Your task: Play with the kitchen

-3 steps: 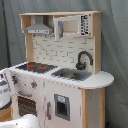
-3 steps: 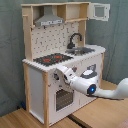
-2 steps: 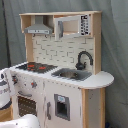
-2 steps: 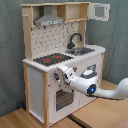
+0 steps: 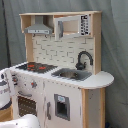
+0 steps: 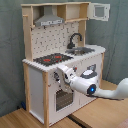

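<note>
You've got the tall white and light-wood toy kitchen (image 6: 62, 60) standing upright on the wooden floor (image 6: 30, 120), grey curtain behind it, and your white arm (image 6: 107, 90) reaches in from the second exterior view's right toward its front panel. The end effector (image 6: 64, 74) sits right at the row of knobs (image 6: 56, 76), just below the black and red stovetop (image 6: 51, 59) and just above the oven door (image 6: 63, 99). Whether it is pinching a knob or merely pressed near one, I cannot tell; the fingers' spread does not show. In the first exterior view only a bit of your arm peeks in beside the kitchen's front corner.

As for progress: the oven door looks shut, and the small cupboard door (image 5: 61, 106) under the sink (image 5: 72, 75) too. The black faucet (image 5: 83, 59) stands over the sink, apparently untouched. Up top, beside the grey hood (image 6: 49, 20), the small upper cabinet door (image 6: 100, 12) hangs swung open. You seem to be at the knob-fiddling step, early to midway by my reckoning, with doors and sink left to try.
</note>
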{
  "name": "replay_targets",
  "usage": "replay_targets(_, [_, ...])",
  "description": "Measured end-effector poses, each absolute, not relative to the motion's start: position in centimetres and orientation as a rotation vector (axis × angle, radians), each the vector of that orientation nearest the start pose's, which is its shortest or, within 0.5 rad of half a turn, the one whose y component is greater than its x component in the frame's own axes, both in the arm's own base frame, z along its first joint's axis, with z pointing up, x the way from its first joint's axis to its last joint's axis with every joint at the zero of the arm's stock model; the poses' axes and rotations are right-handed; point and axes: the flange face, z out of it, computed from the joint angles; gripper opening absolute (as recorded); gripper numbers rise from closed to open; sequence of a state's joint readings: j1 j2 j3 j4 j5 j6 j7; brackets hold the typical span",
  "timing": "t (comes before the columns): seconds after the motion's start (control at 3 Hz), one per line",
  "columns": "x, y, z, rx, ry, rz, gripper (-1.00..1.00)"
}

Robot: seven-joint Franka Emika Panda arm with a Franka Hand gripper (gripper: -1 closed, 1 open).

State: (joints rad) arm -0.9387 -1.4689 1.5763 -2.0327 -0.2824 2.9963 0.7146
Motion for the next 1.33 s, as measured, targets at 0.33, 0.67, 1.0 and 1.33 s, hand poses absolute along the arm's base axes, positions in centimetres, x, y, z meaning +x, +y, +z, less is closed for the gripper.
replay_targets(0.33, [33.7,53.1,32.6,1.565,0.937,1.514,1.00])
replay_targets(0.67, [32.0,51.6,33.0,1.550,0.919,1.486,1.00])
replay_targets(1.0, [29.9,50.3,33.4,1.539,0.905,1.470,1.00])
replay_targets(1.33, [28.6,49.0,34.3,1.493,0.916,1.419,1.00])
